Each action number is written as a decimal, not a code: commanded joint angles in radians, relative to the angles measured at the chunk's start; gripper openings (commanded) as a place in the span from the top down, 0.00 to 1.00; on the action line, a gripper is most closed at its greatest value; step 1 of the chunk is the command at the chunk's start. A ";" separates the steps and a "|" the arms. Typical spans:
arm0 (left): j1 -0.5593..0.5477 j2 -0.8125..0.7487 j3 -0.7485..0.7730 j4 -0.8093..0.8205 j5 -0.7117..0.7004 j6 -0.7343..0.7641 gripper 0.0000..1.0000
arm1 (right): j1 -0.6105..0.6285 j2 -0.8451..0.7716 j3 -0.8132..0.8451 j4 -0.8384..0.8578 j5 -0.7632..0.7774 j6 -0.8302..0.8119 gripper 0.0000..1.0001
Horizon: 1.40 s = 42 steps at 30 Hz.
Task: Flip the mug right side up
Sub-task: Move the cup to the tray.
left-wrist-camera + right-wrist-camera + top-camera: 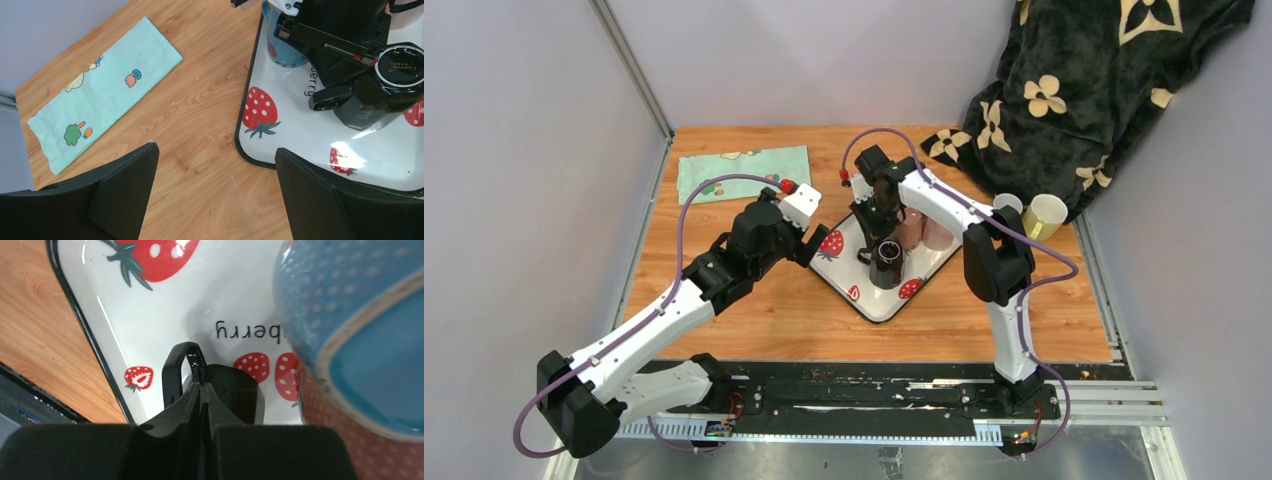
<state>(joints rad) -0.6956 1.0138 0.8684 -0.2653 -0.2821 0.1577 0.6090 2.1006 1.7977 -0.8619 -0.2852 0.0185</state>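
A black mug (888, 262) stands upside down on the strawberry-print tray (870, 303), its base with a white ring facing up (402, 70). Its handle (330, 98) sticks out to the left. My right gripper (202, 388) reaches down from above and is shut, its fingertips together, beside that handle loop (181, 364); in the top view the right gripper (872, 248) sits just left of the mug. My left gripper (215, 155) hovers open over the wood beside the tray's left edge (241, 135), nothing between its fingers; in the top view the left gripper (816, 248) is clear of the mug.
A blue dotted cup (360, 315) and pink cups (924, 232) share the tray behind the mug. A green printed cloth (742, 170) lies at the back left. A yellow mug (1044, 215) and a white cup (1007, 204) stand by the black flowered blanket (1084, 90) at the right.
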 commanded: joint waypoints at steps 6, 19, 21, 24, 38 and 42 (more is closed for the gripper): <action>0.005 -0.032 -0.013 0.025 -0.017 0.017 0.05 | 0.037 0.008 0.045 -0.087 -0.167 -0.080 0.90; 0.005 -0.063 -0.029 0.040 0.127 0.048 0.04 | 0.041 -0.096 0.061 -0.043 0.020 -0.047 0.86; 0.005 -0.072 -0.040 0.052 0.212 0.058 0.04 | 0.041 -0.157 0.021 0.002 0.078 -0.033 0.85; 0.005 -0.083 -0.058 0.086 0.311 0.060 0.05 | 0.038 -0.262 -0.059 0.091 0.151 -0.025 0.83; 0.005 -0.043 -0.211 0.368 0.732 0.217 0.07 | -0.009 -0.831 -0.625 0.415 0.404 0.068 0.74; 0.006 0.031 -0.187 0.369 0.832 0.299 0.10 | -0.011 -0.965 -0.745 0.467 0.391 0.072 0.73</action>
<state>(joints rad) -0.6956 0.9916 0.6598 0.0460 0.3912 0.3454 0.6079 1.2430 1.1343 -0.4892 0.0769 0.0704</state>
